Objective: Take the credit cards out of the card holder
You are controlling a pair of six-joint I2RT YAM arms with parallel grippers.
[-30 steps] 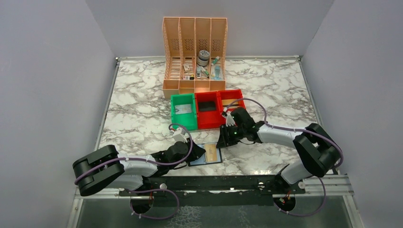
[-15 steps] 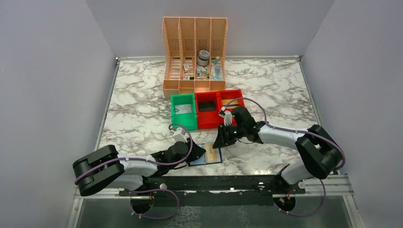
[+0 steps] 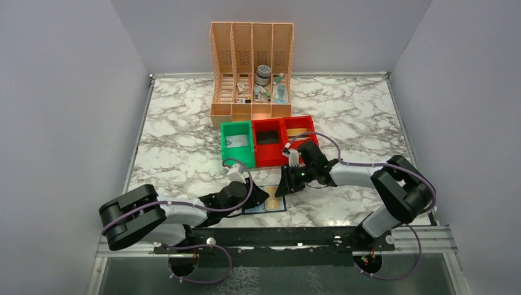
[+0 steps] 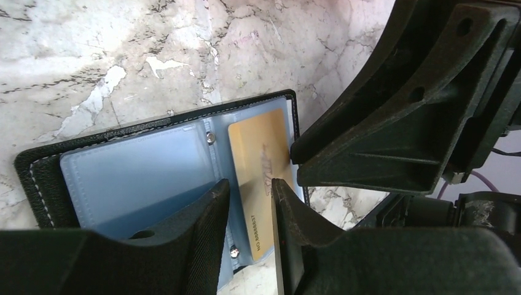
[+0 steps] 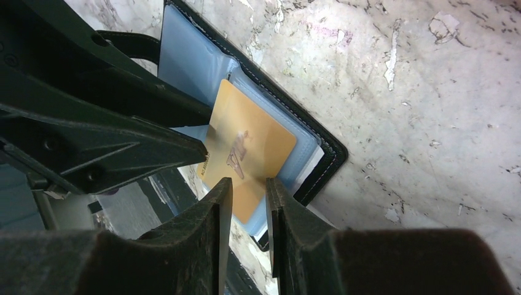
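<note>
Left gripper (image 4: 249, 184): jaws slightly apart, clamping nothing, poised over the tan card (image 4: 258, 144). Right gripper (image 5: 247, 182): an equally narrow gap at the card's free end (contact cannot be judged). The card sits in a sleeve of the open black wallet (image 4: 37, 178) on the marble table (image 4: 92, 61). Advisable: pin the wallet and draw the card straight along its sleeve.

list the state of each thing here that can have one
holder, open flat, lining up
card, in a sleeve of the holder, not out yet
left end effector, jaws slightly apart over the card, holding nothing
right end effector, jaws slightly apart over the card, holding nothing
green bin, something flat and pale inside
red bins, something flat in each
rack, upright, small items in it
</note>
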